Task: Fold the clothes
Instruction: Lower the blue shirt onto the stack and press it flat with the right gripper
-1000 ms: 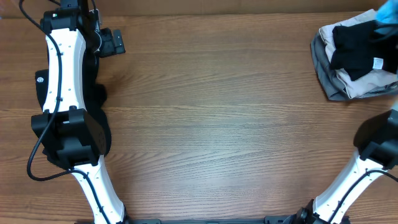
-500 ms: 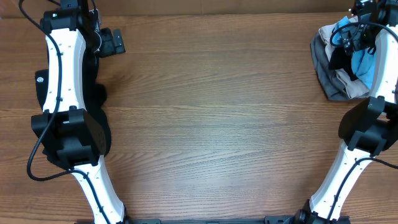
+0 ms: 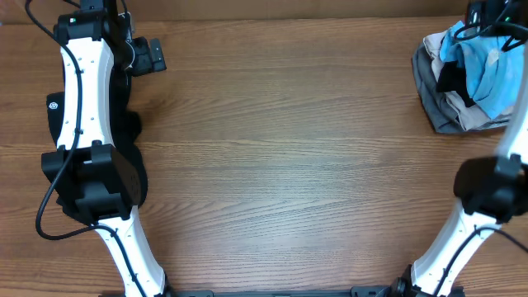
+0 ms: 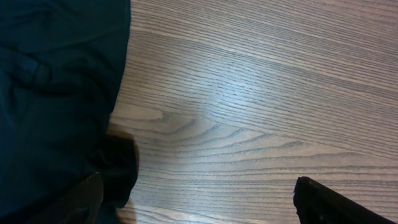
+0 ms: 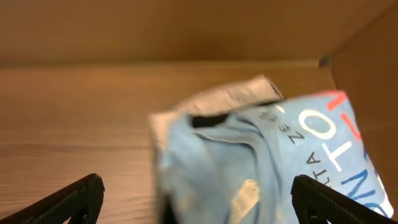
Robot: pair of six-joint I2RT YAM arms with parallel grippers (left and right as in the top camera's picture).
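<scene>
The clothes lie in two places. A light blue T-shirt [image 3: 485,70] with red and white lettering tops a pile at the far right corner, over a grey garment [image 3: 425,87] and a beige one [image 3: 470,117]. My right gripper [image 3: 493,16] hangs open above that pile. In the right wrist view the T-shirt [image 5: 280,162] fills the space below the open right gripper [image 5: 199,205], which holds nothing. A black garment [image 3: 132,124] lies under my left arm. My left gripper [image 3: 157,56] is open; in its wrist view the open left gripper [image 4: 199,208] hangs over bare wood beside the black garment [image 4: 56,93].
The wooden table [image 3: 289,157] stretches between the two arms. A brown wall [image 5: 186,28] rises behind the pile, and a cardboard-coloured side panel [image 5: 373,68] stands at its right.
My right gripper has opened and let go of the blue T-shirt, which now lies spread on top of the pile. The right arm has swung toward the far right corner. The left arm is still.
</scene>
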